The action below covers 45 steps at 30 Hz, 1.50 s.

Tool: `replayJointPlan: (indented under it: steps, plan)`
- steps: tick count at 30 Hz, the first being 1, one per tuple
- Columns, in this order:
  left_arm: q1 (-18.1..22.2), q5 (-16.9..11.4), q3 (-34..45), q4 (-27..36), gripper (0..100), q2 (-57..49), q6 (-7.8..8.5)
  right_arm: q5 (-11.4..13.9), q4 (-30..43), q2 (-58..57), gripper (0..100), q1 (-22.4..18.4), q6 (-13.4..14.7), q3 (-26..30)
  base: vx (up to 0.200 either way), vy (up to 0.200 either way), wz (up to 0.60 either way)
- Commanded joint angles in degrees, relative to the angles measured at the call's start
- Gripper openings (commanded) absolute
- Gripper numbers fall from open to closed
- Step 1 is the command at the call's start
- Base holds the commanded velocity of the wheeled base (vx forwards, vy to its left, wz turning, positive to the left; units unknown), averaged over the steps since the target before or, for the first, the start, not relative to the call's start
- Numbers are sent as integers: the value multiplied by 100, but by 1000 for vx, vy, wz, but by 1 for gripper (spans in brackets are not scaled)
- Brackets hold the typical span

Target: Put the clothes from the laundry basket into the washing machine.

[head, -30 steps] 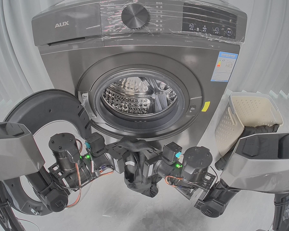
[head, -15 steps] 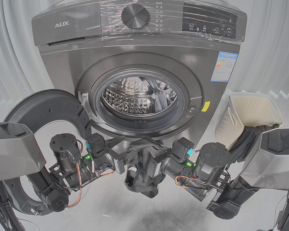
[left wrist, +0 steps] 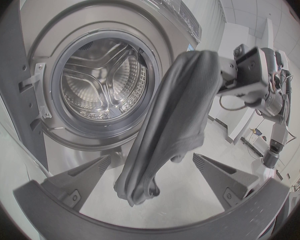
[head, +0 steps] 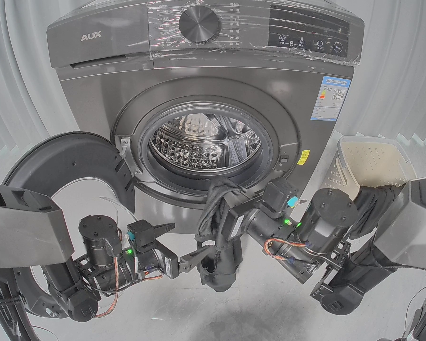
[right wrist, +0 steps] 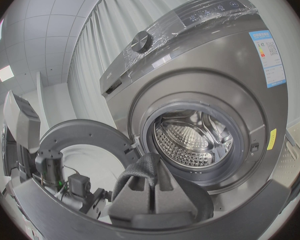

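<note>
Pinched between the closed fingers of the right gripper [head: 226, 203]: a dark grey garment [head: 220, 256], caught at its upper fold and hanging limp in a long drape toward the floor. Held just in front of the lower rim of the washing machine [head: 199, 81] opening, still outside the steel drum [head: 201, 143]. To the robot's left, the round door [head: 66, 162], swung fully open.

Lower down and left of the garment, the left gripper [head: 191, 237], jaws spread wide and holding nothing, one fingertip just beside the cloth's hanging end; contact impossible to judge.

From the left wrist, the same garment [left wrist: 176, 110] dangling beyond the parted fingers [left wrist: 220, 180], in front of the machine's open mouth. From the right wrist, its fold [right wrist: 140, 167] bunched over two pads [right wrist: 170, 197] pressed flat together.

Just beside the machine's right flank, a cream perforated laundry basket [head: 333, 190], with dark cloth [head: 378, 197] at its front rim, partly hidden behind the right arm.
</note>
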Motion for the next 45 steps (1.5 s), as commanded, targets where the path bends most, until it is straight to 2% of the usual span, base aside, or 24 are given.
replayJointPlan:
  steps: [1, 8, 11, 25, 35, 41, 42, 45]
  plan:
    - [50, -17, 10, -3, 100, 123, 2, -8, -5, -111, 0, -47, 2, -160, 0, 0, 0]
    - [182, -52, 2, -3, 100, 509, 55, -16, 3, -181, 0, -82, 2, -327, 0, 0, 0]
    - [208, -219, -86, -3, 100, 887, 99, -34, -5, -181, 0, -82, 2, -362, 0, 0, 0]
    - [173, -237, -798, -3, 100, 1995, 134, -43, -5, -173, 0, -38, 11, -467, 0, 0, 0]
    - [226, -158, -1545, -3, 100, 2434, 116, -43, -23, -190, 0, 50, 19, -441, 0, 0, 0]
    - [252, 9, -1871, -12, 100, 2575, 116, -43, -23, -208, 0, 50, 19, -415, 0, 0, 0]
    - [252, 9, -1879, -12, 0, 2583, 116, -43, -14, -260, 0, 50, 19, -406, 0, 0, 0]
    - [243, 9, -1897, -12, 0, 2575, 116, -43, -14, -339, 0, 32, 19, -344, 0, 0, 0]
